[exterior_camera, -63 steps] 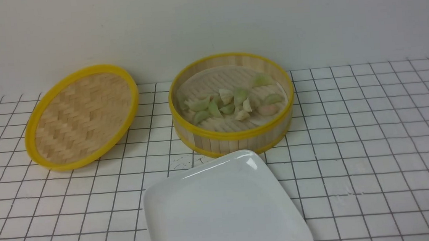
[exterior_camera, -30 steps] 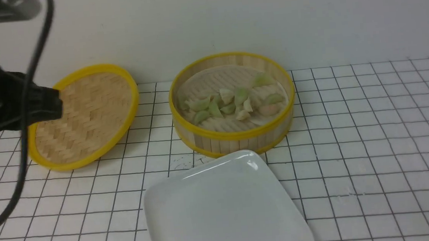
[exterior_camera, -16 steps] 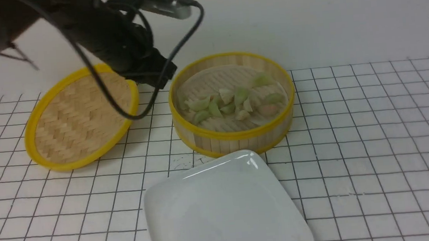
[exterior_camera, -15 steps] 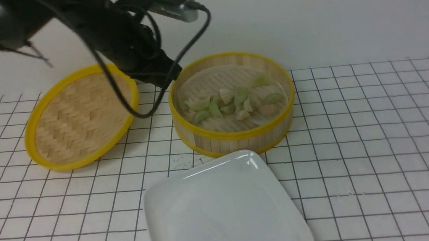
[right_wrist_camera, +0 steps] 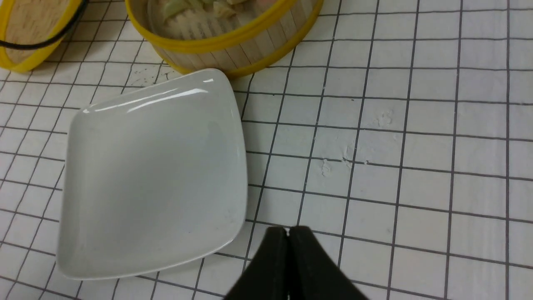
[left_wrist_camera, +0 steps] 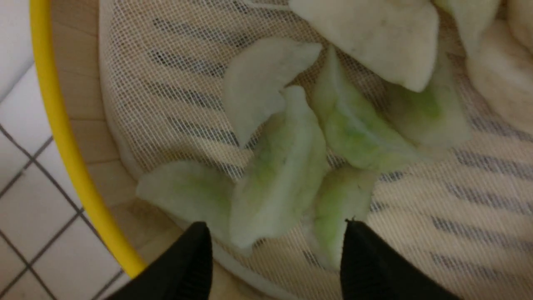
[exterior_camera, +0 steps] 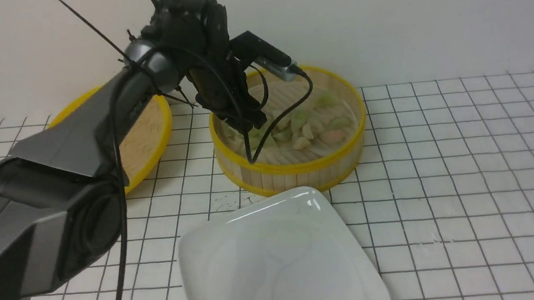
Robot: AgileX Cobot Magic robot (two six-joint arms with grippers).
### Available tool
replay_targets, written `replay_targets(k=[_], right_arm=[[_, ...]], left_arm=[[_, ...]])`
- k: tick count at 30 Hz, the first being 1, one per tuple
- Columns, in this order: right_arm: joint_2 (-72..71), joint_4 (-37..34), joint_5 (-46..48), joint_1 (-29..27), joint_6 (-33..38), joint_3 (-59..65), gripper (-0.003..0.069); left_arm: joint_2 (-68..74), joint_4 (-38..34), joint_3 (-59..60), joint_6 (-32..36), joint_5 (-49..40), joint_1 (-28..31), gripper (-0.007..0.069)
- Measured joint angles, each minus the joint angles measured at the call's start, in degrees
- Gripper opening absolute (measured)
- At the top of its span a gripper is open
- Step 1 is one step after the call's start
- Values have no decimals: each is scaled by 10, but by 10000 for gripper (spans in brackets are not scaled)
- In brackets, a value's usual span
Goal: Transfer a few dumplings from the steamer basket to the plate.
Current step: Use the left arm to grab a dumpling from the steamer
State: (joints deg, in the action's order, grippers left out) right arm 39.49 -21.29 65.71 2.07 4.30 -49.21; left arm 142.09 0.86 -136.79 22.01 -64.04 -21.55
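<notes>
Left arm reached in from 8 o'clock of the front view, and the left gripper hung inside the steamer basket, over its 9 o'clock portion. Jaws were parted wide. In the left wrist view the two black fingertips flanked the near end of one pale green dumpling, with a second green piece just beside the other fingertip. Nothing was gripped, and contact with either piece could not be judged. The dumplings lay clustered on the mesh liner from the basket's centre towards 9 o'clock, several overlapping, with one green piece apart near 1 o'clock and one pinkish piece near 4 o'clock. All dumplings seen were in the basket. The plate sat at 6 o'clock of the basket, its far corner just beside the basket's wall. The woven lid rested at 9 o'clock of the basket, partly hidden by the arm. The right gripper hovered above the gridded tabletop at 4 o'clock of the plate, fingers pressed together and holding nothing.
</notes>
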Motion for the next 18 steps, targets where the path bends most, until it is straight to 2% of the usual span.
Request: replay_targets(k=[10, 16, 18], right_arm=[[0, 0, 11, 0, 0, 0, -11], [0, 0, 25, 0, 0, 0, -11], [0, 0, 32, 0, 0, 0, -11]], left_arm=[[30, 7, -5, 1, 56, 0, 371], [43, 3, -8, 1, 47, -1, 276], [43, 4, -10, 1, 36, -1, 220]])
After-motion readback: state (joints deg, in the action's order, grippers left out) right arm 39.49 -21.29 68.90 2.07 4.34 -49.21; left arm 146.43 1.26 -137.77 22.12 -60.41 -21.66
